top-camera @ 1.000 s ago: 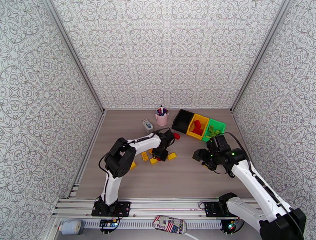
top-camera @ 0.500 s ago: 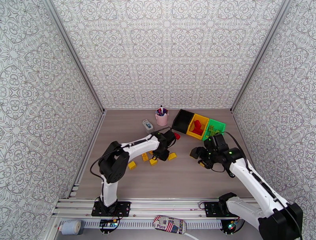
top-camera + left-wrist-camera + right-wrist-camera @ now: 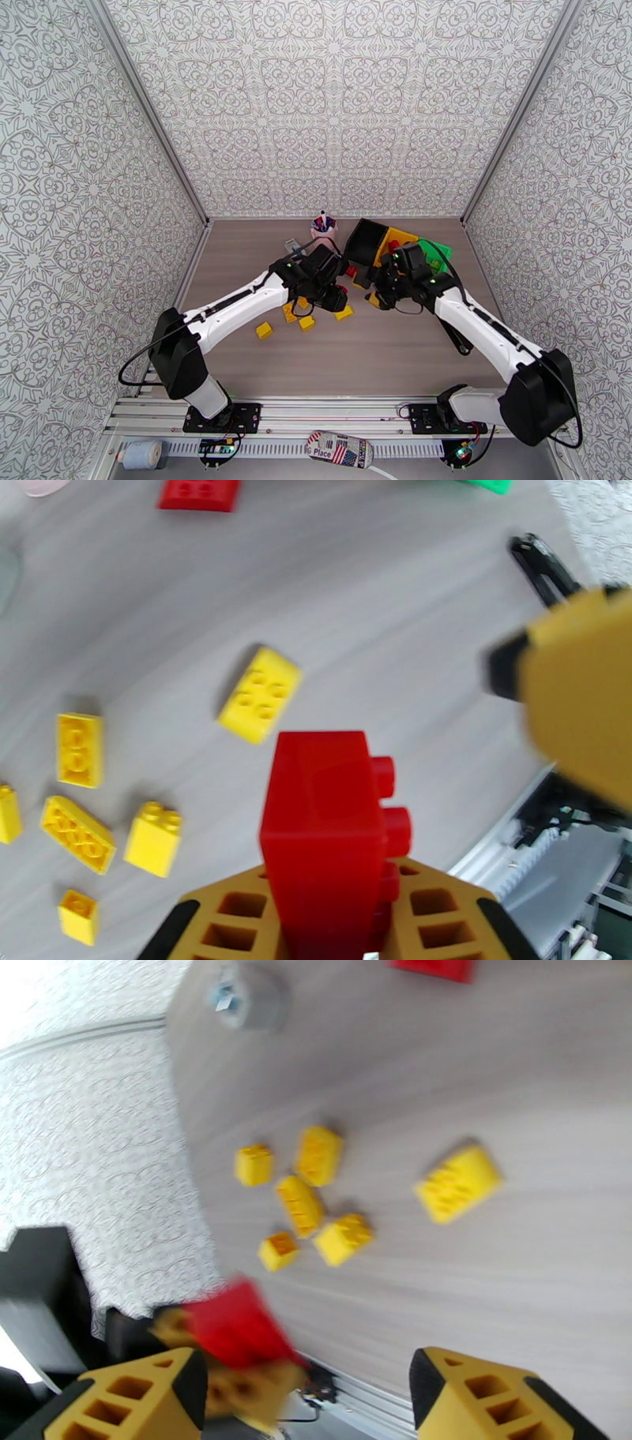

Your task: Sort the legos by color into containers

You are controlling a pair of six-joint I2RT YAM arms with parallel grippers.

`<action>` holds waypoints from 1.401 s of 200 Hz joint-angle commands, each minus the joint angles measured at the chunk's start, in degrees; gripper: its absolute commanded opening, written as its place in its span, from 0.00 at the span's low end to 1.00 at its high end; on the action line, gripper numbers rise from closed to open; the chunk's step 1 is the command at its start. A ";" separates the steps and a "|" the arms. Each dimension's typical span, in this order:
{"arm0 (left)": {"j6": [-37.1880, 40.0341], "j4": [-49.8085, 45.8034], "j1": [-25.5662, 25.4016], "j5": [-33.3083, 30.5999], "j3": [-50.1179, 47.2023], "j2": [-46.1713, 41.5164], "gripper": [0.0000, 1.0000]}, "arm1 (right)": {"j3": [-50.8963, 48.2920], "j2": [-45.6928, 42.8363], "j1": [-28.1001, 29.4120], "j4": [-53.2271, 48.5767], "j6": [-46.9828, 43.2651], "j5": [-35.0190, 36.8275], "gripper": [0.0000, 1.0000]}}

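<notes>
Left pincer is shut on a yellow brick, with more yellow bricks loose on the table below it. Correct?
Not quite. The left pincer is shut on a red brick, not a yellow one; the left wrist view shows it plainly. The rest holds: yellow bricks do lie loose on the table below it.

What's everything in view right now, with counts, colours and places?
yellow bricks: six, yellow, loose on table.
red bricks: two clearly seen, red, one in left gripper, one on table.
bins: three, black, yellow and green, joined row, far side; contents mostly hidden.
cup: one, pink, left of bins.
box: one, white, left of cup.
table: one, grey-brown.
left gripper: one, shut on red brick.
right gripper: one, open, empty.
</notes>
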 commanded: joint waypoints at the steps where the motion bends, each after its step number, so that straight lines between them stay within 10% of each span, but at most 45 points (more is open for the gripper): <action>1: -1.47 1.95 -0.14 4.93 -0.52 -1.47 0.25 | 3.20 2.01 1.24 3.20 1.97 -2.27 0.69; 174: -3.53 5.33 5.81 14.76 -0.51 -3.32 0.29 | 1.08 3.82 7.20 6.63 4.77 -1.08 0.37; 280: -7.72 8.65 10.57 12.49 -5.57 -9.12 0.70 | 5.03 9.50 3.33 3.96 2.95 1.08 0.23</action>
